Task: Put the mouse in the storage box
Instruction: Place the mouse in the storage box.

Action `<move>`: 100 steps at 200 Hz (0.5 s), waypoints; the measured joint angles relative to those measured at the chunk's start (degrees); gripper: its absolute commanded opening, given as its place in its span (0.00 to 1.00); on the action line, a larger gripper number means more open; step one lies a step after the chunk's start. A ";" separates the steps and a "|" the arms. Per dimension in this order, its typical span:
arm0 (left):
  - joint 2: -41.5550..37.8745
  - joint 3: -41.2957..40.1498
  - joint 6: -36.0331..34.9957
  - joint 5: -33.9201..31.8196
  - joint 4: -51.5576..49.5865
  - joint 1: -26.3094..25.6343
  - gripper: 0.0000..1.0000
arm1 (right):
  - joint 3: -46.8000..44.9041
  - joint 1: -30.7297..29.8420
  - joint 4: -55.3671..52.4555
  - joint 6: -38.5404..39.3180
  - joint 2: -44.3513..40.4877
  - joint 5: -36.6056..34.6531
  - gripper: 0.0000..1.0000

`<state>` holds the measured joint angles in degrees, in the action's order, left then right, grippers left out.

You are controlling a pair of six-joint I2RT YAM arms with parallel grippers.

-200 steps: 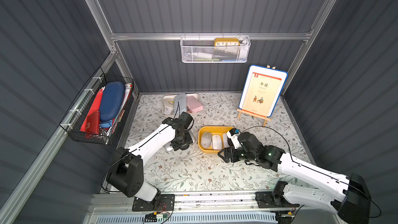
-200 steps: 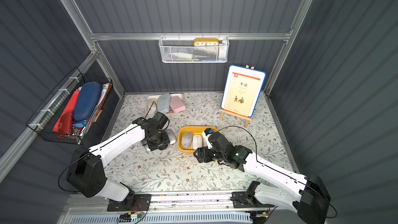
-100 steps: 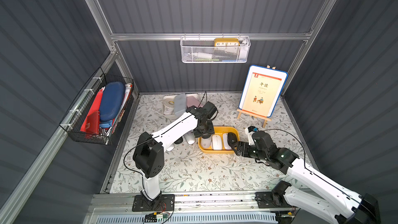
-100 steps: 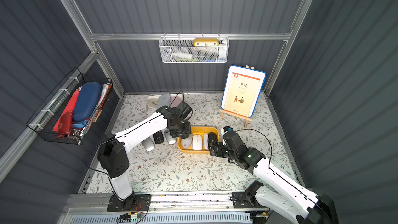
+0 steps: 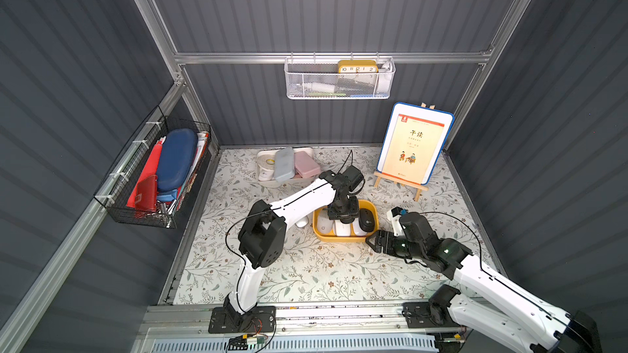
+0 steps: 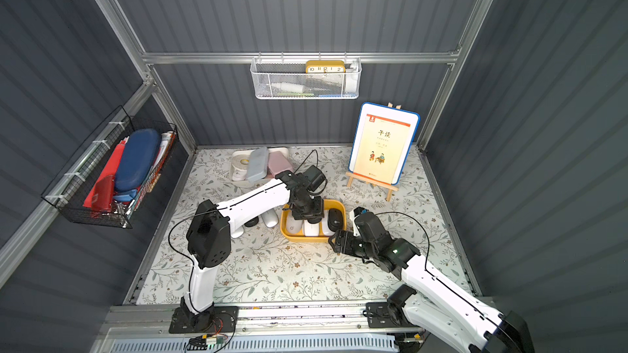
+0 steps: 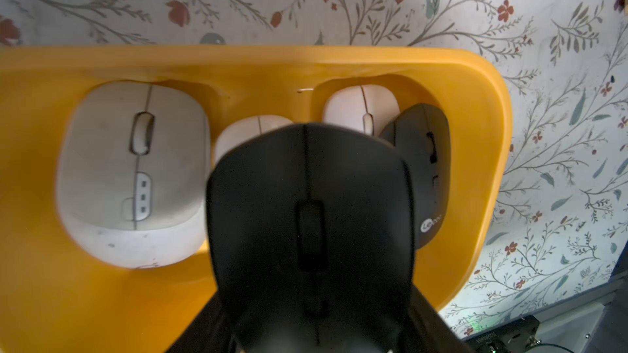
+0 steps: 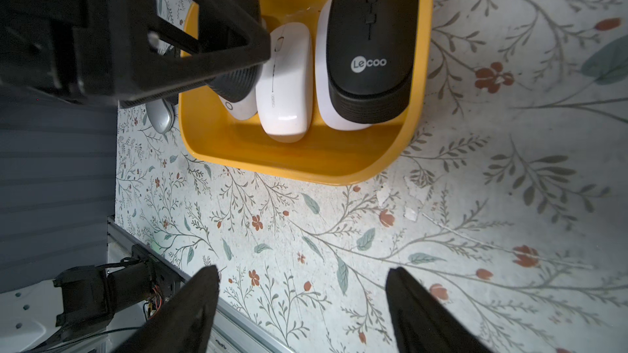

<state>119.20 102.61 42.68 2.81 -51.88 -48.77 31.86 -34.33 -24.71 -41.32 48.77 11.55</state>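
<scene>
Swing done: in a top view my left gripper (image 5: 345, 219) is now over the storage box (image 5: 339, 240); left wrist view, it pinches the mouse (image 7: 311, 219) above the box, ready to drop; right wrist view, my right gripper (image 8: 302, 271) sits spread and empty.

Yellow storage box (image 7: 238, 59), black mouse (image 7: 309, 215), white mouse (image 7: 132, 171), pale floral-print tabletop (image 8: 373, 232)
</scene>
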 measured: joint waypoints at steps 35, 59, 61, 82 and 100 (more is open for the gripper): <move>2.60 2.05 -0.15 1.42 1.57 -1.07 0.57 | -0.02 0.00 0.92 -0.26 0.24 0.46 0.82; 4.00 2.10 -0.15 1.92 2.08 -1.53 0.57 | -0.02 0.00 0.92 -0.44 0.55 0.28 0.82; 4.07 2.10 -0.15 1.95 2.08 -1.57 0.57 | -0.02 0.00 0.92 -0.46 0.55 0.20 0.82; 4.28 2.05 -0.15 2.16 2.16 -1.75 0.57 | -0.02 0.00 0.87 -0.70 0.55 -0.37 0.82; 4.28 1.99 -0.15 2.16 2.25 -1.81 0.58 | -0.02 0.00 0.87 -0.96 0.50 -0.48 0.82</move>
<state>123.48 104.60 42.52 4.97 -49.63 -50.59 31.83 -34.33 -23.83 -42.28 49.28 11.07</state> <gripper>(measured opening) 0.623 0.822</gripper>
